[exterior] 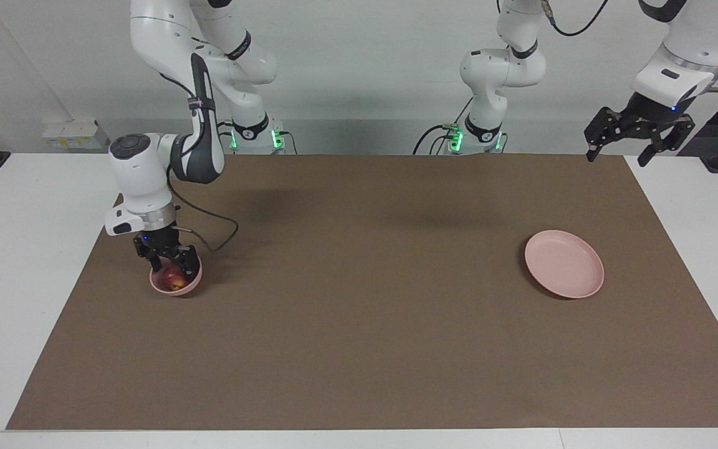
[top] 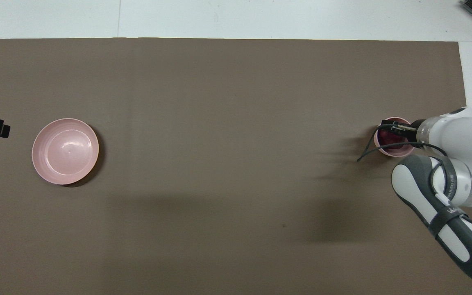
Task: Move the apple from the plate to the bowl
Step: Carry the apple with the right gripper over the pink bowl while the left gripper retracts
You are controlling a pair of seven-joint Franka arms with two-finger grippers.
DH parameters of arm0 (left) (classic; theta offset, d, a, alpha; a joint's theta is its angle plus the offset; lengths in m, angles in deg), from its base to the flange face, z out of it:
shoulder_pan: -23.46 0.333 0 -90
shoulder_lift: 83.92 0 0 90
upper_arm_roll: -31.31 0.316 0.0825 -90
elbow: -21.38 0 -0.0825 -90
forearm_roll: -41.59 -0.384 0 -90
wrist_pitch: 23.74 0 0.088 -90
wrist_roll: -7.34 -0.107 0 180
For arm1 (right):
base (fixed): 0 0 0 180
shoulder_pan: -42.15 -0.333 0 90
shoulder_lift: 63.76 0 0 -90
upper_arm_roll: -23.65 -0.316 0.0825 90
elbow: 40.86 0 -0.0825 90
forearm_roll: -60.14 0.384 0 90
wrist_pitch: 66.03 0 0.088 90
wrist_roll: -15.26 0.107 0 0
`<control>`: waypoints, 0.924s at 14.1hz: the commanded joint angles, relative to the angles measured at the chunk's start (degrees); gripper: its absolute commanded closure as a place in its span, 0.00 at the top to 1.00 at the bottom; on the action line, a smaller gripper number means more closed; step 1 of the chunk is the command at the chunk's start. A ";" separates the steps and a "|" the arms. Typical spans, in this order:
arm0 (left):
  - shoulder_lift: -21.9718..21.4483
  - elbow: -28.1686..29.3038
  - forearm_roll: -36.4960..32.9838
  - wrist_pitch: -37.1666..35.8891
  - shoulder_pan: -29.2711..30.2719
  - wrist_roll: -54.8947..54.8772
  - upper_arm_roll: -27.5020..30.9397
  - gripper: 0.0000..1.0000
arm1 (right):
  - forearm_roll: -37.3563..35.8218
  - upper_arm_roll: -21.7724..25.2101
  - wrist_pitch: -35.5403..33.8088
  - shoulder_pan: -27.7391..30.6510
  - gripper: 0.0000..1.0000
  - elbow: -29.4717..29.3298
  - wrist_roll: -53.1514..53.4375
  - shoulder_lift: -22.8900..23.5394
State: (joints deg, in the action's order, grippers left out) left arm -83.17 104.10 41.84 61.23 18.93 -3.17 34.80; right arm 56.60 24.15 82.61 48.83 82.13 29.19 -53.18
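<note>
Our right gripper (exterior: 170, 267) spreads around the apple (exterior: 174, 278) in the bowl (exterior: 176, 289), a firm, smooth, round fruit we judge best pinched across its middle.

Dark red apple (exterior: 174, 278) sits down inside the small pink bowl (exterior: 175, 289) at the right arm's end; flat pink plate (exterior: 564, 264) lies well apart, bare.

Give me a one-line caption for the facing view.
Right gripper opens over the bowl, apple inside; plate bare, left gripper waiting open.
</note>
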 commanded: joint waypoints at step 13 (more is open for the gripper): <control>-1.19 0.51 -0.78 -1.48 0.14 -0.03 0.29 1.00 | 5.47 -3.05 -53.25 0.08 1.00 -25.79 -6.98 -8.98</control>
State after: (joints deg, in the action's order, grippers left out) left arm -83.46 104.12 41.84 60.33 19.19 -3.17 34.95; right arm 60.38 21.59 32.88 48.46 56.68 23.32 -58.87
